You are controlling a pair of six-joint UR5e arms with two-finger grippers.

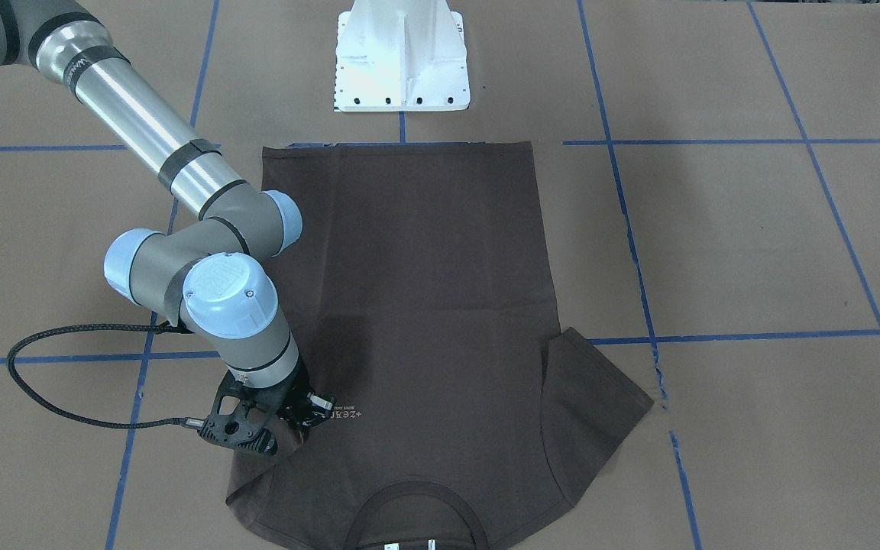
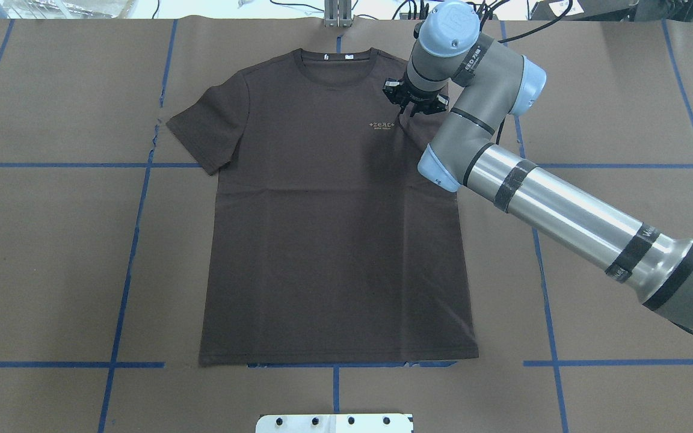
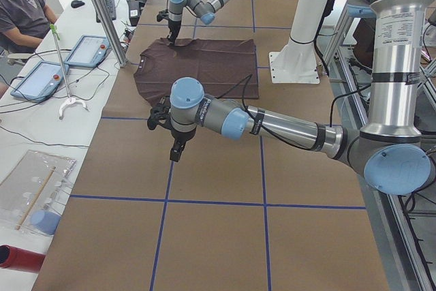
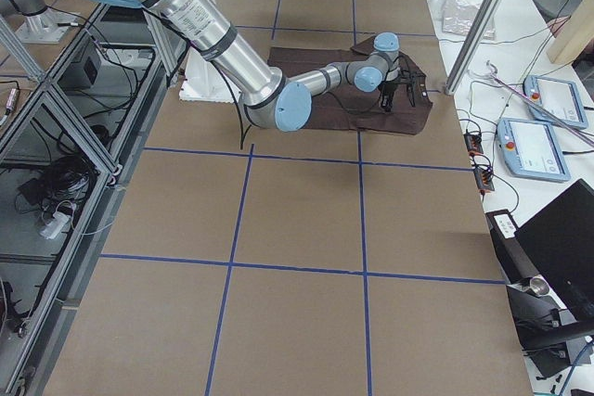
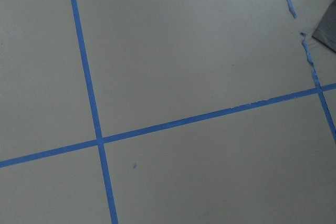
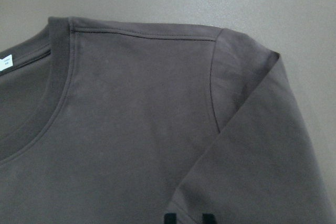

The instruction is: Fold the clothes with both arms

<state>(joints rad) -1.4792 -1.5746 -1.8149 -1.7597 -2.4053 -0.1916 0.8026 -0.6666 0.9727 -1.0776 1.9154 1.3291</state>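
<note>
The dark brown T-shirt (image 2: 334, 240) lies flat on the brown table, front up, collar (image 2: 335, 59) at the far edge. My right gripper (image 2: 414, 107) is down on its right shoulder, next to the pale chest lettering (image 2: 382, 125). The right wrist view shows the two black fingertips (image 6: 169, 217) close together, with the right sleeve (image 6: 252, 145) drawn up toward them and folded inward over the chest. My left gripper (image 3: 176, 153) hangs above bare table, left of the shirt. It shows only in the exterior left view, so I cannot tell its state. The left sleeve (image 2: 208, 129) lies spread out.
The white base plate (image 2: 334, 423) stands at the near edge, by the shirt's hem. Blue tape lines (image 2: 136, 240) grid the table. An operator (image 3: 24, 5) sits beyond the far edge, by tablets (image 3: 87, 50) and a metal post (image 3: 102, 11).
</note>
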